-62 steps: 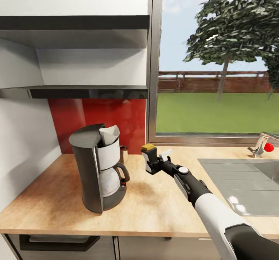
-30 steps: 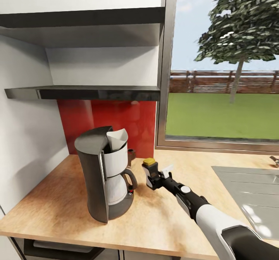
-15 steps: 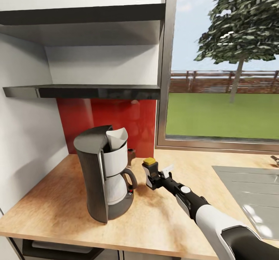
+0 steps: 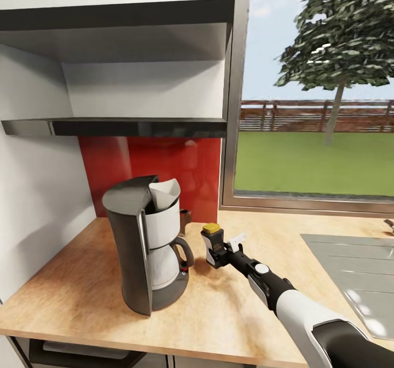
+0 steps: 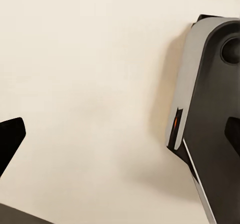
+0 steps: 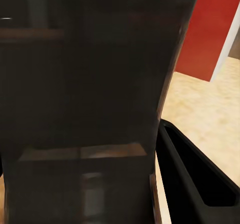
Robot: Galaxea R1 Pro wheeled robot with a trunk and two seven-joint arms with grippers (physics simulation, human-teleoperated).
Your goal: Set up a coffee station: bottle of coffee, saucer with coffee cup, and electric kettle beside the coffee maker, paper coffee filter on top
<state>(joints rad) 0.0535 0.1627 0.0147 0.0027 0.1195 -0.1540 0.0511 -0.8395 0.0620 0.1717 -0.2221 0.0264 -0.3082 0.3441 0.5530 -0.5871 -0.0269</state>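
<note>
On the countertop (image 4: 82,286), the coffee maker (image 4: 146,247) stands with a paper filter (image 4: 166,193) in its top. Just beside it, the right gripper (image 4: 218,250) is clamped on the upright coffee bottle (image 4: 213,242), low over the wood. The left gripper is wide open.

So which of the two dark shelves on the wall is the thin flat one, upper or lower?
The lower one: the kitchen shelf, a thin dark slab just above the red backsplash and the coffee maker. The upper shelf has a thicker dark front edge.
</note>
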